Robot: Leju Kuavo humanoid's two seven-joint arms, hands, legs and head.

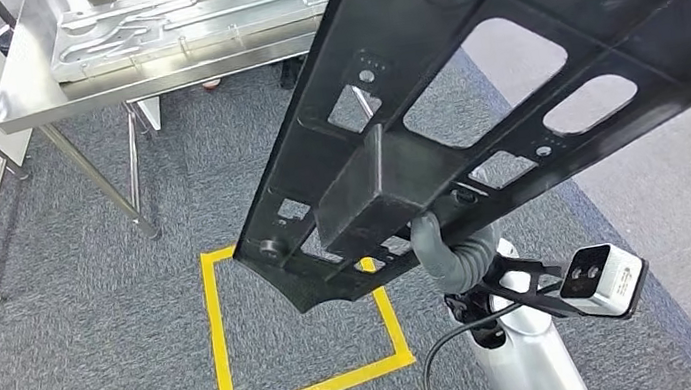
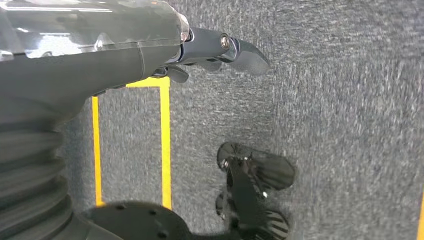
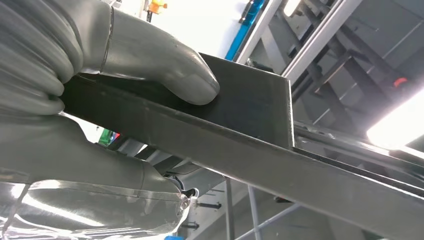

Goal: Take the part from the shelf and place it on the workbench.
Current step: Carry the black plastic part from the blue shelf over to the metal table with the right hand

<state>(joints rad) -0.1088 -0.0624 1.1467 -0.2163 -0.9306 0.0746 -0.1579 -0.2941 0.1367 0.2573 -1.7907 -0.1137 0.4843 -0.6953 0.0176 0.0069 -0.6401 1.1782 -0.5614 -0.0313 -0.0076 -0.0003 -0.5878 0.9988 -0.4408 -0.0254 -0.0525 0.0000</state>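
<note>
Nearest, the robot's right hand gripped a long black plastic part from underneath, the thumb pressed flat on one face and the fingers wrapped beneath. The part was held up in the air, tilted, its long axis running from lower left to upper right across the head view. The left hand hung over the grey carpet, holding nothing, fingers loosely apart. On the floor just past the part's lower end lay a yellow tape square. Farther off, at far left, stood the steel workbench, with a metal plate on top. So the bench lay ahead and left of the holding hand. No readable writing or labels showed.
</note>
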